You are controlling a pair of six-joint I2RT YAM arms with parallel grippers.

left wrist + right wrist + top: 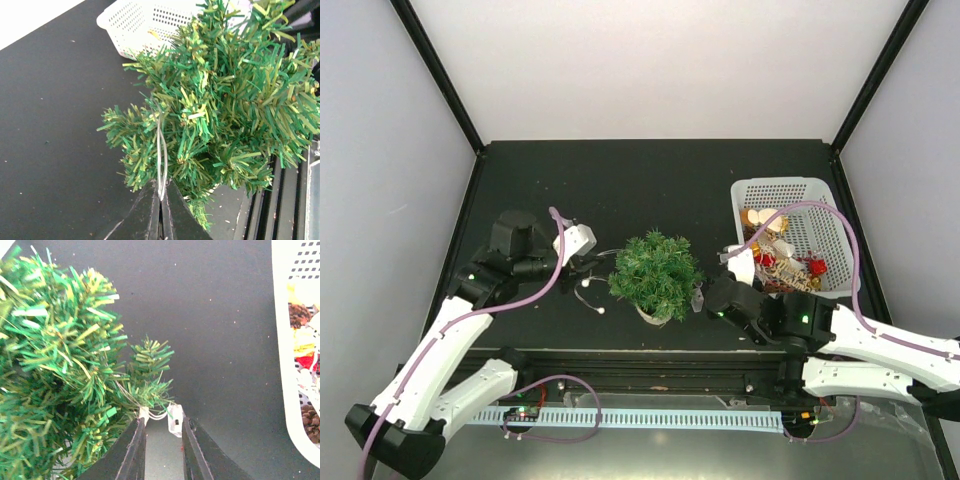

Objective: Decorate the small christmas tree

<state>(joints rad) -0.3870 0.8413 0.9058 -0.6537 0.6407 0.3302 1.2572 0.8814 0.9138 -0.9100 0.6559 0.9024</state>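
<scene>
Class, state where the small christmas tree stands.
Top view: the small christmas tree stands centre-front, between the left gripper and the right gripper, white basket at its right.

The small christmas tree [655,272] is seen standing upright near the front edge of the dark desk [620,185], about mid-width. Bushy dark-green needles, tipped yellow-green, are spread all round. A white base [653,316] is glimpsed beneath, and a thin wire [161,150] is threaded into the branches.
</scene>
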